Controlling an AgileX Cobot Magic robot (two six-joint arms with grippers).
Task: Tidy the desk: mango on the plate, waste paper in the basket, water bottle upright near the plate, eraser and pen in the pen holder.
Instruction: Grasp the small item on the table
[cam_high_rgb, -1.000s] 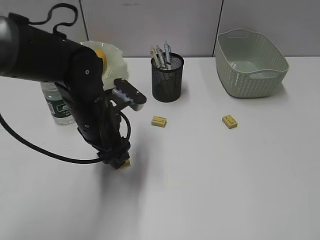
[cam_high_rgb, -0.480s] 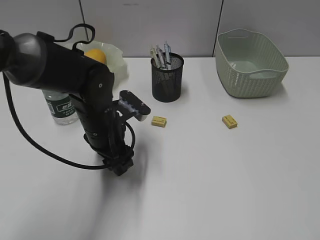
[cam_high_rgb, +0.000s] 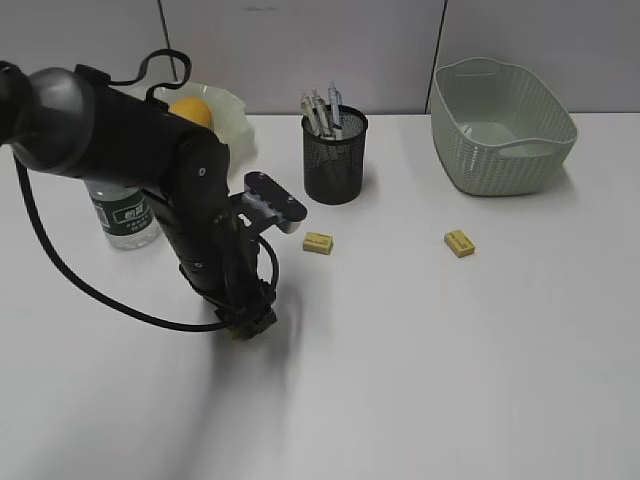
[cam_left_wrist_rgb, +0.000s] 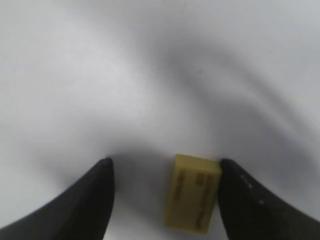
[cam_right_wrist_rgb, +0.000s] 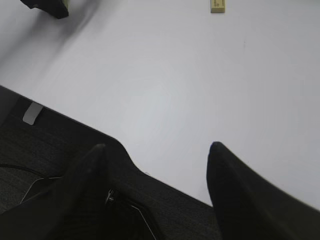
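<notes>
Your left gripper (cam_left_wrist_rgb: 162, 200) is down at the desk (cam_high_rgb: 450, 360) with its fingers spread wide, and a yellow eraser (cam_left_wrist_rgb: 193, 199) lies between them, close against the right-hand finger and clear of the left one; you have hold of nothing. In the left wrist view that eraser's long axis runs almost straight away from the camera, tilted slightly to the right at the far end, and dark print runs along its top, too blurred to read. Two more yellow erasers lie on the desk: one (cam_high_rgb: 318, 243) just in front of the pen holder (cam_high_rgb: 335, 158), its long side roughly left to right, and another (cam_high_rgb: 459, 243) in front of the basket (cam_high_rgb: 500, 125), turned at a slant. The pen holder stands upright with several pens (cam_high_rgb: 322, 110) leaning out of it. The mango (cam_high_rgb: 191, 110) sits in the plate (cam_high_rgb: 232, 120) at the back left, and the water bottle (cam_high_rgb: 122, 212) stands upright just in front of the plate, its green label bearing white marks you cannot make out. Your right gripper (cam_right_wrist_rgb: 157, 172) hangs open and empty over the desk's near edge, above dark flooring. The desk is plain white, backed by grey partition panels (cam_high_rgb: 300, 50).
</notes>
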